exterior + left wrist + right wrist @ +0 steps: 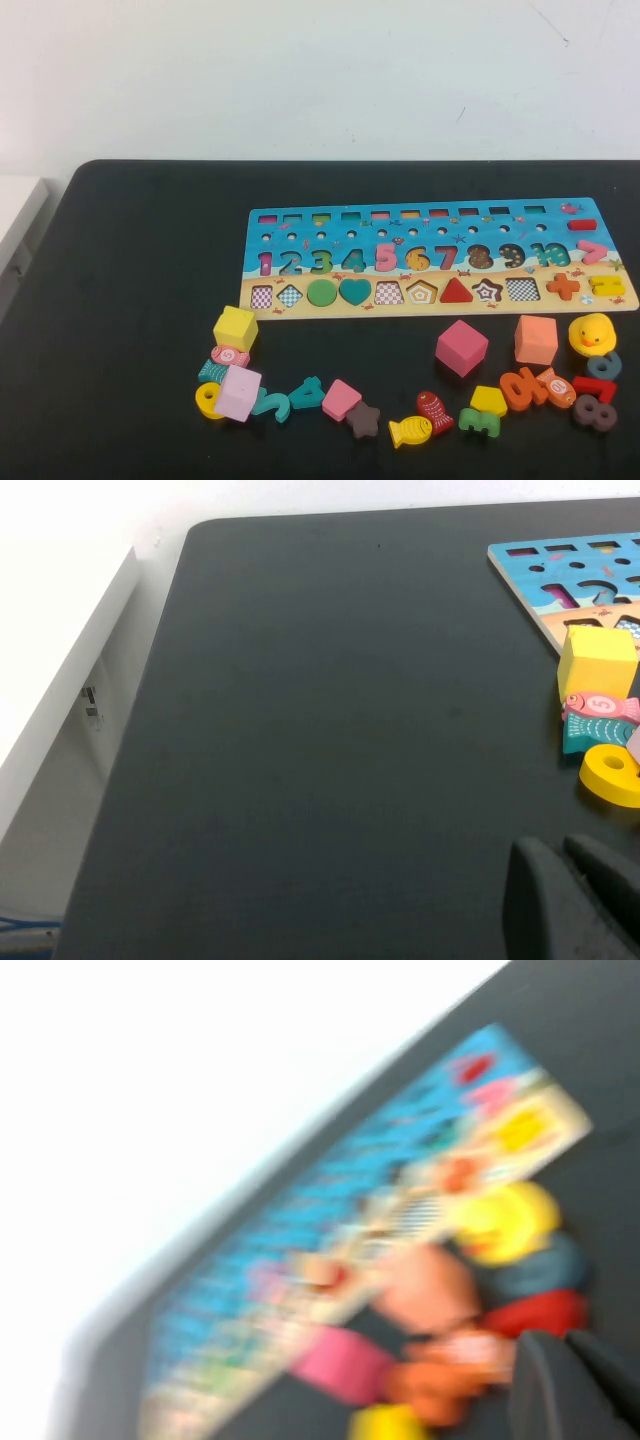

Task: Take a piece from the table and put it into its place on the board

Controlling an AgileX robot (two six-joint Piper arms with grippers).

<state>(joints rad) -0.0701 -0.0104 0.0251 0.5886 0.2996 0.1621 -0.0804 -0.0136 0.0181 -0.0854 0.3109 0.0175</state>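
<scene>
The piece, a small flat yellow pentagon (pixel 489 400), lies on the black table (pixel 130 300) among loose numbers, in front of the board's right half. The long blue board (pixel 430 255) lies flat, and the place, a pentagon recess with a brown-and-white pattern (pixel 421 292), is bare in its sandy strip. Neither arm shows in the high view. In the left wrist view my left gripper (pixel 556 846) is shut and holds nothing, over bare table left of the board (pixel 560 565). My right gripper (pixel 556 1338) is shut and holds nothing, near the red and orange numbers at the right.
In front of the board stand a yellow cube (pixel 235 328), a lilac cube (pixel 238 392), a pink cube (pixel 461 347) and an orange cube (pixel 536 339). A yellow duck (pixel 592 333), five fish (pixel 410 431), a brown star (pixel 362 420) and loose numbers lie around them. The table's left quarter is bare.
</scene>
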